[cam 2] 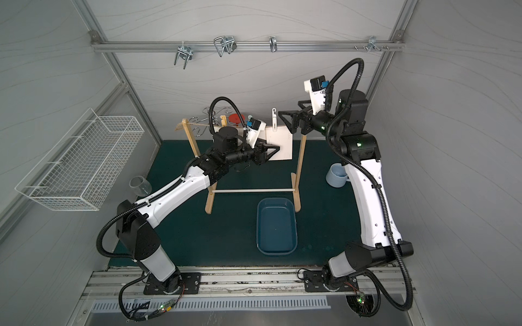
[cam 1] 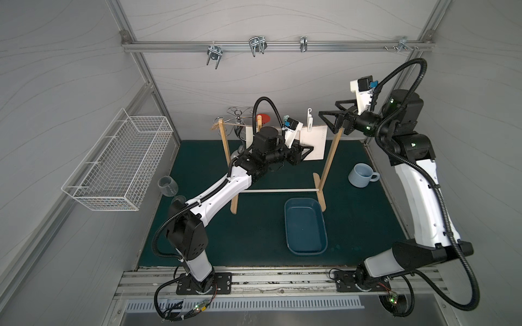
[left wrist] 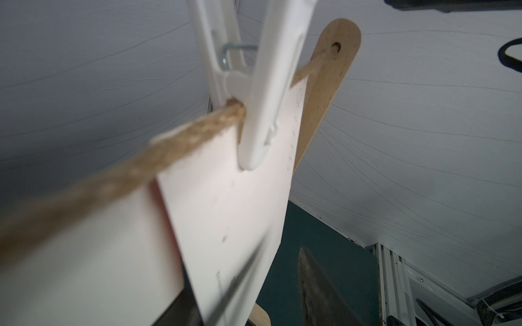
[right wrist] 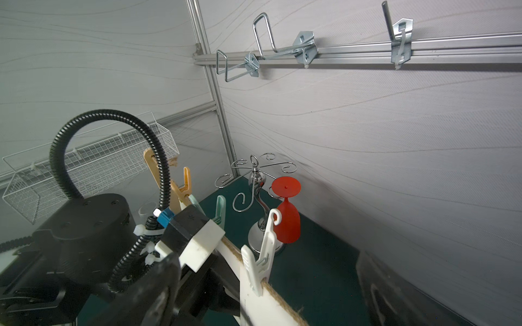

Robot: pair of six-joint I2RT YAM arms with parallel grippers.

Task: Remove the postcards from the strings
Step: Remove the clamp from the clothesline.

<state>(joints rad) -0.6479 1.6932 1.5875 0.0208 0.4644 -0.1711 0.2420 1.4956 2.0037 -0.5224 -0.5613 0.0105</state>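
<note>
- We see the left gripper [cam 1: 308, 150] with its jaws apart, straddling the lower part of the rightmost postcard [cam 1: 316, 141].
- That postcard hangs on the jute twine [left wrist: 113, 175], pinned by a white clothespin [left wrist: 271, 98], just beside the right wooden upright [cam 1: 333, 158].
- The right gripper [cam 1: 329, 110] hovers near that upright's top, jaws wide apart, gripping nothing.
- We spot another postcard [cam 1: 250, 135] behind the left arm [cam 1: 214, 194].

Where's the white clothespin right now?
In both top views the white clothespin sits on the twine beside the wooden upright on the right arm's side, pinning the top edge of a postcard.
</note>
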